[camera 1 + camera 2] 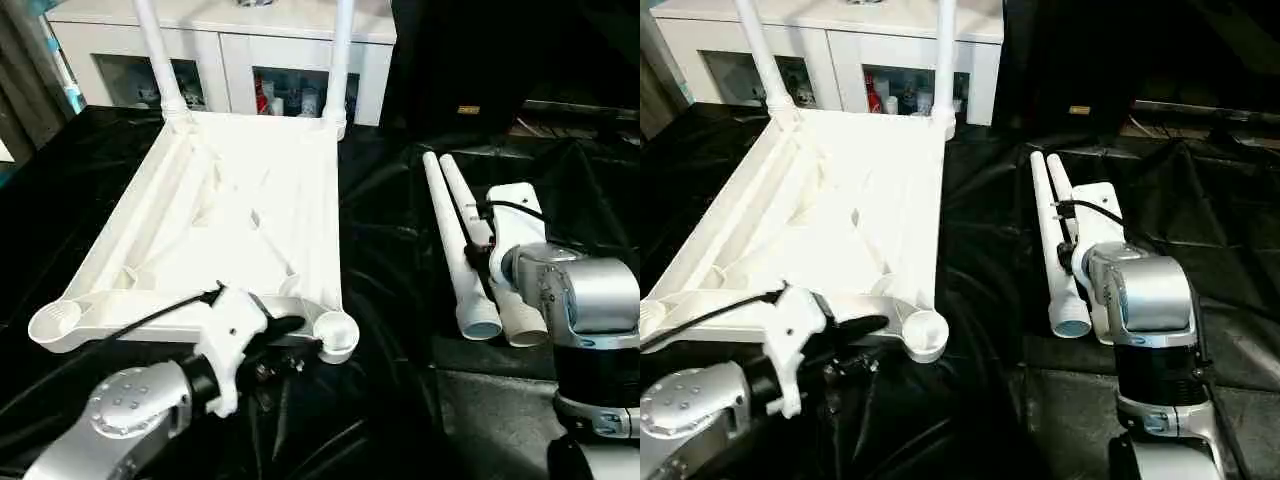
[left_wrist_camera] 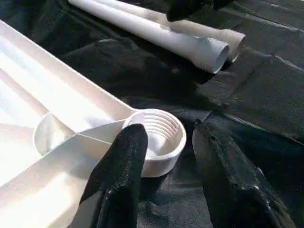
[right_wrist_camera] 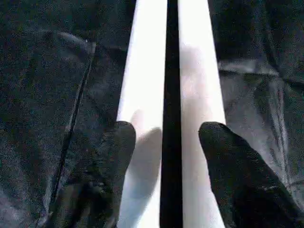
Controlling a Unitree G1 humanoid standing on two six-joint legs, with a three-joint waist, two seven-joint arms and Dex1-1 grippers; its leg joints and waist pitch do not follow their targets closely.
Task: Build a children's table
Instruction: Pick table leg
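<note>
Left jaws [image 2: 164,156] apart at table socket [image 2: 161,137], right jaws [image 3: 166,142] apart over two legs [image 3: 145,95].

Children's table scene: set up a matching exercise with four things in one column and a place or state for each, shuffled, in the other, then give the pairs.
Things:
1. tabletop
2. two loose legs
3. two fitted legs
4. left gripper

Places or states:
A. standing upright in the far corner sockets
B. lying side by side on the black cloth, under the right gripper
C. open, at the near threaded corner socket
D. lying upside down, ribbed underside up

Pairs: 1-D, 2-B, 3-A, 4-C
</note>
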